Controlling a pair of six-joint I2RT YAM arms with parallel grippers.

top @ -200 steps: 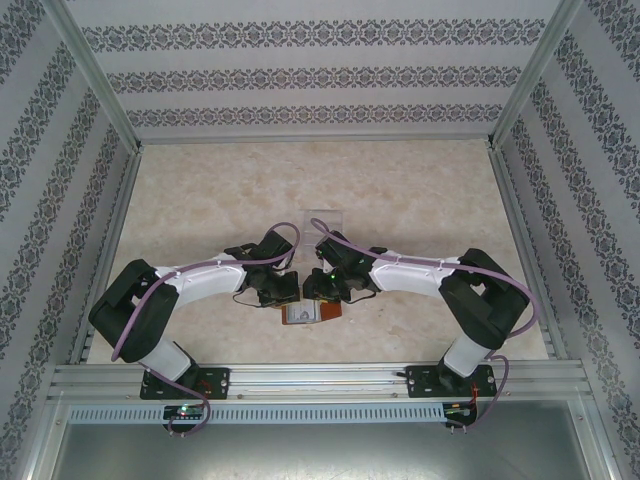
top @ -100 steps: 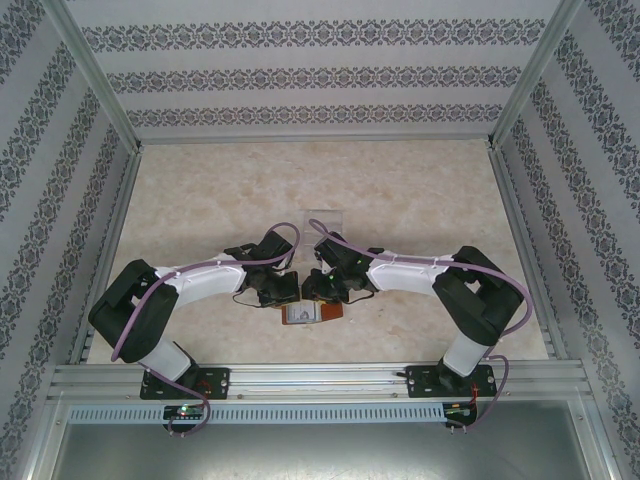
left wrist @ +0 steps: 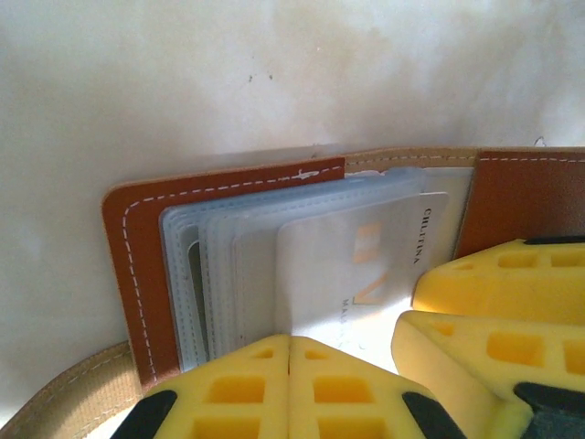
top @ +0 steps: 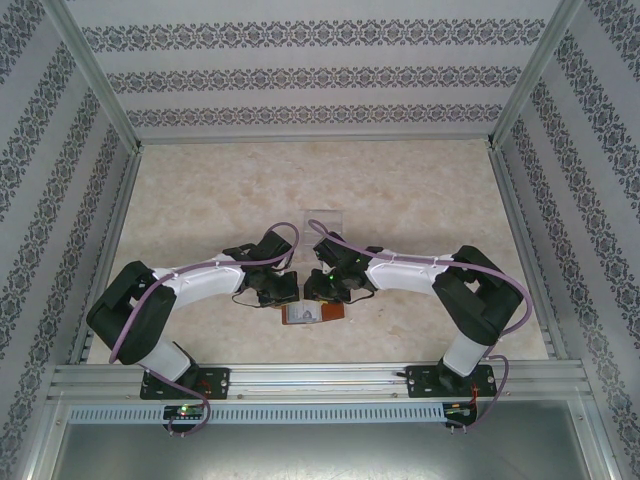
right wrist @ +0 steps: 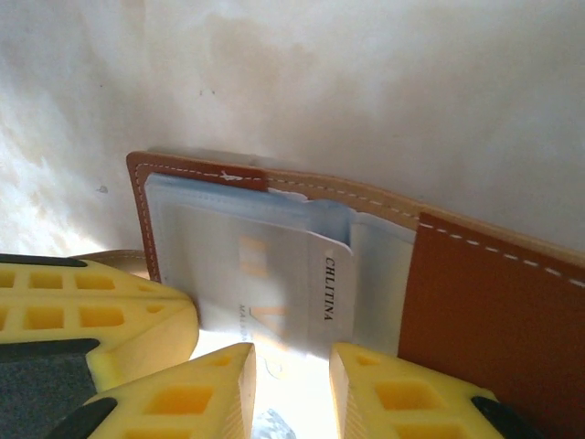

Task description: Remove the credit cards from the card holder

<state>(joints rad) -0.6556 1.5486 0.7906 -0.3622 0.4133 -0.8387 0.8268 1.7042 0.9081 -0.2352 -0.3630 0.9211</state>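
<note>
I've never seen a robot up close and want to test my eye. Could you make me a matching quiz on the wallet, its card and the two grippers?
Things:
1. card holder
2. top card
3. left gripper
4. right gripper

Descriptions:
A. yellow fingers apart, a gap between them
B. reddish-brown leather, lying open on the table
C. whitish, with printed lettering
D. yellow fingers pressed together

Pairs: 1-B, 2-C, 3-D, 4-A
</note>
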